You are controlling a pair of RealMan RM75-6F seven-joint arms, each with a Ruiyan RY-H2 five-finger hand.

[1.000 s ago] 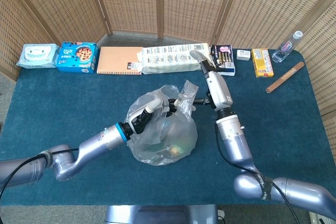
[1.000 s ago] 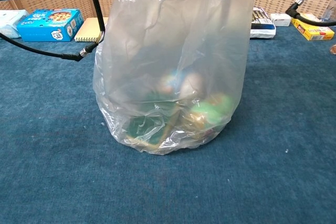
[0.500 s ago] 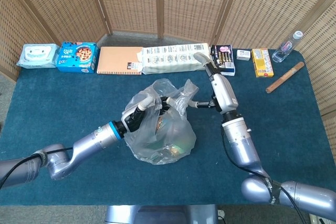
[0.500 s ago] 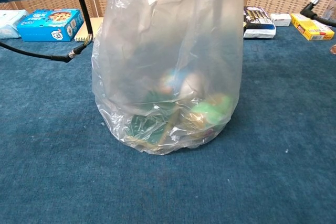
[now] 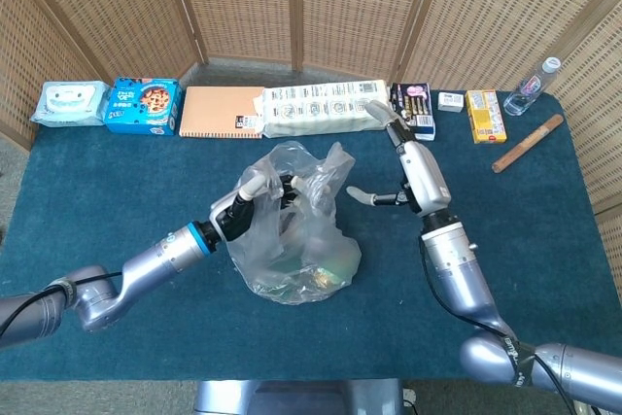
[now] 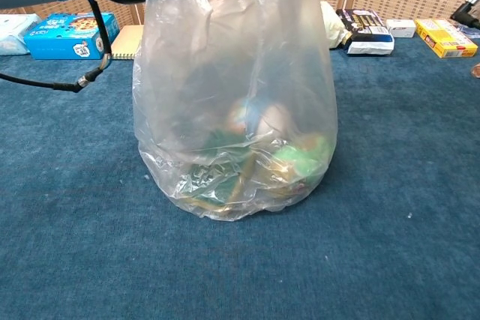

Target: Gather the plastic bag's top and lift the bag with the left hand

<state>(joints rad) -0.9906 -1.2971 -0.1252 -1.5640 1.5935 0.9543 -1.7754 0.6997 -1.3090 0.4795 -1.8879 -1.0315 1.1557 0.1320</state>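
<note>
- plastic bag (image 5: 296, 240) stands mid-table, base on the blue cloth (image 5: 117, 182).
- left hand (image 5: 260, 193) grips its bunched top; right hand (image 5: 394, 187) spread, holding nothing, beside it.
- thin, limp, slippery film — take it high at the gathered neck.
- contents blurred — possibly fruit.

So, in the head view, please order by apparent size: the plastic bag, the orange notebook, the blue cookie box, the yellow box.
Largest to smallest:
1. plastic bag
2. orange notebook
3. blue cookie box
4. yellow box
The bag is nearer the camera, so its lead over the notebook is less sure.
</note>
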